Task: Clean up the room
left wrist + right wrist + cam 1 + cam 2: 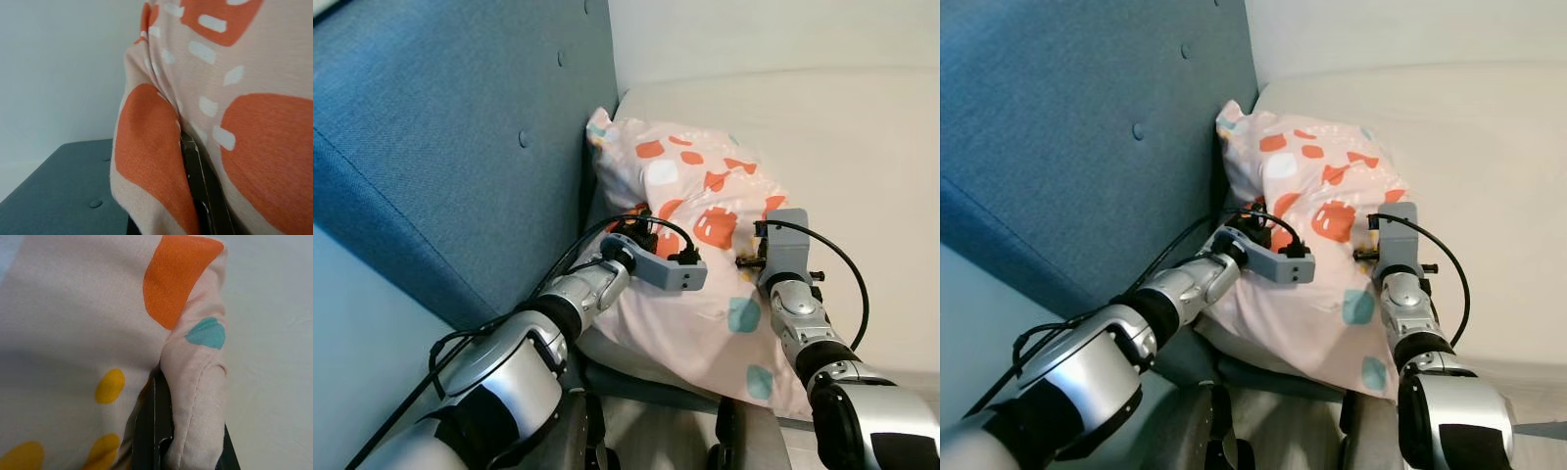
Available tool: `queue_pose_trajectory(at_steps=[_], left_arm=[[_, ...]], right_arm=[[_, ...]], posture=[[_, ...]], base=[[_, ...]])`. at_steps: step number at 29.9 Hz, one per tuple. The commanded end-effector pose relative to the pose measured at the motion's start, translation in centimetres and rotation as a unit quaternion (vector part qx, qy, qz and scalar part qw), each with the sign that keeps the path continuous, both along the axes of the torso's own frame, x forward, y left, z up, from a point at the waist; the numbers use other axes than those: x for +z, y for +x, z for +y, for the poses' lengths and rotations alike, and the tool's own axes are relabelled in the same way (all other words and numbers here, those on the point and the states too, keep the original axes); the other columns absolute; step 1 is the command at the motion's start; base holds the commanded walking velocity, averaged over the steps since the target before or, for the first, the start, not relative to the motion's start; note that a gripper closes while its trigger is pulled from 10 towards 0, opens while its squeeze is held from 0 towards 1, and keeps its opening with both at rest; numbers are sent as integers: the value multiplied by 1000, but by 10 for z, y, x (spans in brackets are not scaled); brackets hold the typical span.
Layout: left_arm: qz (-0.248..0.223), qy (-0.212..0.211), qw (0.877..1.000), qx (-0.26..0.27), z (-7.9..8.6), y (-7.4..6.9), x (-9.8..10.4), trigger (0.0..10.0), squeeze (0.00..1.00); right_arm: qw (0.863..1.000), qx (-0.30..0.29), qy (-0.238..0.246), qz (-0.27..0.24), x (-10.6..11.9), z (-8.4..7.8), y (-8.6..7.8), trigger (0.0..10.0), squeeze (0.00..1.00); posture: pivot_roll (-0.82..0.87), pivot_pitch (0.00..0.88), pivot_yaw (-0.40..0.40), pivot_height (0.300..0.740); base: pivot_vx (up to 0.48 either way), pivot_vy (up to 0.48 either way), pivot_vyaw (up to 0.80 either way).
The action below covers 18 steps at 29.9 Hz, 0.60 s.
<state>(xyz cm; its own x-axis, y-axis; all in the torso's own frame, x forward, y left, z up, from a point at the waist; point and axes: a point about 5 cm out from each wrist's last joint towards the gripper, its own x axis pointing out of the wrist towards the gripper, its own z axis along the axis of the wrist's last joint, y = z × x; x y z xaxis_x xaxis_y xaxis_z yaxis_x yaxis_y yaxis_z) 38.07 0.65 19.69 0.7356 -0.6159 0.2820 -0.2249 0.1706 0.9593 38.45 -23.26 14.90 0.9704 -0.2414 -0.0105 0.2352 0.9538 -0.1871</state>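
A pink pillow [705, 186] with orange and teal patches lies on a cream cushion [862, 147], its left end pressed against a blue tufted backrest [440, 127]. My left gripper [638, 223] is shut on a fold of the pillow's left side. In the left wrist view one black finger [203, 191] is buried in the fabric. My right gripper [768, 225] is shut on the pillow's right edge, and the right wrist view has the hem [193, 382] pinched between the fingers [154, 431].
The cream cushion stretches away to the right and behind the pillow. The blue backrest rises close on the left, with a pale wall [352, 323] beyond it. A dark seat edge [646, 377] runs under the pillow's near end.
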Motion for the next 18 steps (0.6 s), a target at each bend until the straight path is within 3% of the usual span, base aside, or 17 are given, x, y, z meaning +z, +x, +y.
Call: queue_pose_trajectory(at_steps=[1,18], left_arm=[[-26,-14,1000,-5,1,2,12,10000,0],[-13,-19,1000,-17,-3,0,13,10000,0]], right_arm=[[1000,6,13,-9,1,4,1,10000,0],[1000,3,14,-10,3,1,1,10000,0]], posture=[[93,294,144,601],[90,295,136,586]], base=[[0,0,0],[0,0,0]])
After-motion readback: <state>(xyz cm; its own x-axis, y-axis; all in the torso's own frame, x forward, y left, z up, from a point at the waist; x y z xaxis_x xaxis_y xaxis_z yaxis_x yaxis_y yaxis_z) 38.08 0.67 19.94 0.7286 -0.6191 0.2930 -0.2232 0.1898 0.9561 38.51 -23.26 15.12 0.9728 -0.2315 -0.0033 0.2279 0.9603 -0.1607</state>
